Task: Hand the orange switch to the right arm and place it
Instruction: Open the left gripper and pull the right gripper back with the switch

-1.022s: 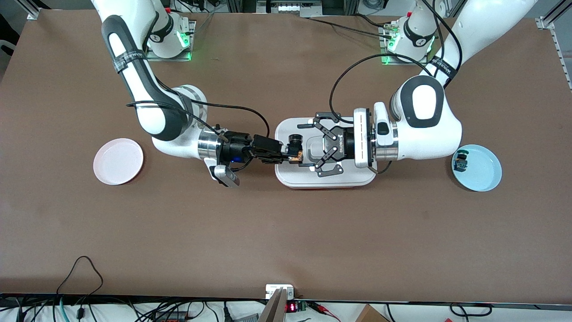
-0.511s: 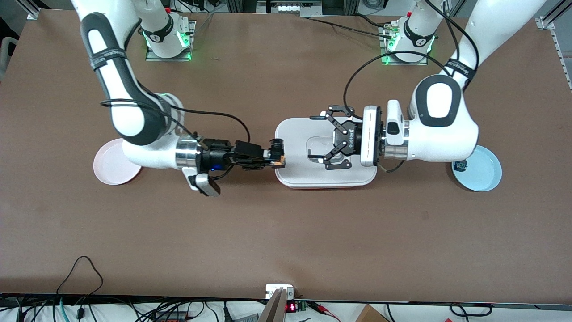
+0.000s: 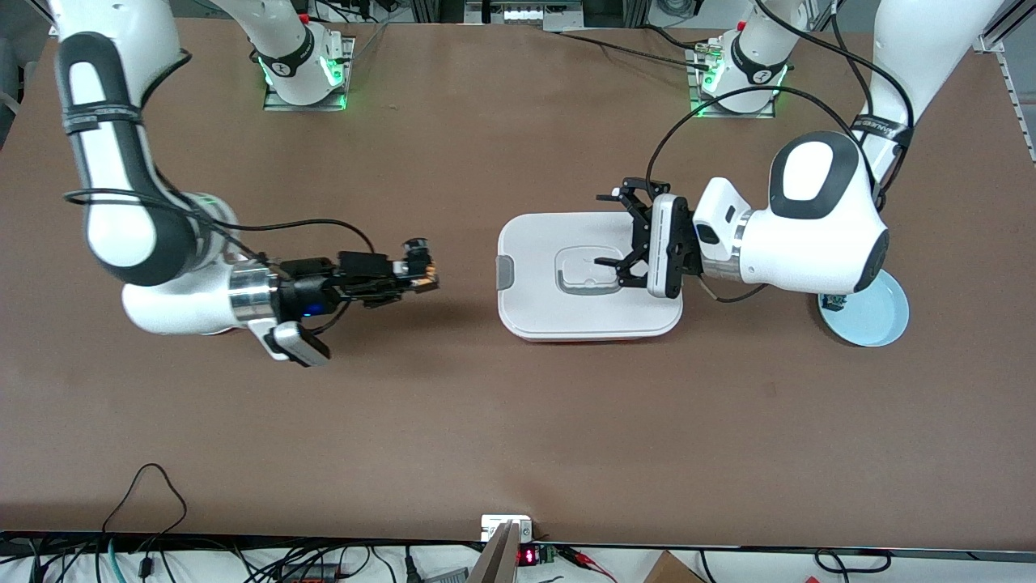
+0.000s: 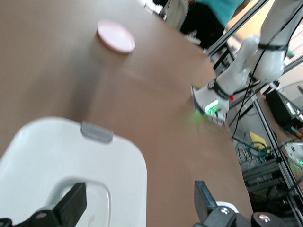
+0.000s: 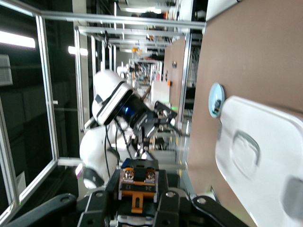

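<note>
The orange switch [image 3: 420,265] is a small black part with orange trim. My right gripper [image 3: 409,279] is shut on it, in the air over bare table between the white lidded box [image 3: 534,320] and the right arm's end. In the right wrist view the switch [image 5: 137,176] sits clamped between the jaws of the right gripper [image 5: 137,191]. My left gripper [image 3: 609,230] is open and empty over the box's lid. In the left wrist view the left gripper [image 4: 139,204] stands wide apart over the box [image 4: 109,156].
A light blue plate [image 3: 878,320] with a small teal-capped part [image 3: 834,302] lies at the left arm's end, partly under that arm. A pink plate [image 4: 116,36] shows in the left wrist view; the right arm hides it in the front view.
My right gripper has carried the switch away from the box toward the right arm's end. My left gripper, open throughout, has drawn back toward its own end of the box.
</note>
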### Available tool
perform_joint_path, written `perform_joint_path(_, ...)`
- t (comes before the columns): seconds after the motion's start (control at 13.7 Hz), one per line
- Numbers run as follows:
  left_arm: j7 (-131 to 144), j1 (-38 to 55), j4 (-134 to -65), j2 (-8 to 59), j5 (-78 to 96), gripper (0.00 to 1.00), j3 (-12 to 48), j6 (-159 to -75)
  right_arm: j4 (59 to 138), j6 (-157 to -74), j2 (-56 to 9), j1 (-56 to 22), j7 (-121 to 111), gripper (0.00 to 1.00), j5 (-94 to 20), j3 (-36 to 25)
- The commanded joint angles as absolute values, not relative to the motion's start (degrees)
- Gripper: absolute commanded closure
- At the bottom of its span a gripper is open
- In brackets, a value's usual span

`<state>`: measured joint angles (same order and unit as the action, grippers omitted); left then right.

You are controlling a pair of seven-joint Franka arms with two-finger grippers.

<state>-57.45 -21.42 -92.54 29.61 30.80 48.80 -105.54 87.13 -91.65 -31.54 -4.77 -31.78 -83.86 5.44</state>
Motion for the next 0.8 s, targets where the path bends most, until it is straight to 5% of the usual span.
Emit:
perform_joint_path(0.0,-42.78,-22.14,-91.41,28.13,19.47,0.00,48.69,-98.03,86.40,-84.57,-30.59,-0.10,-30.41,1.00,-77.81,6.15)
perform_joint_path(0.73,-12.68,-22.15,-78.14,28.21,-11.59,0.00,47.02,-78.24,82.44,-76.73,-23.65,7.03,-27.26,1.00,-38.89,6.06)
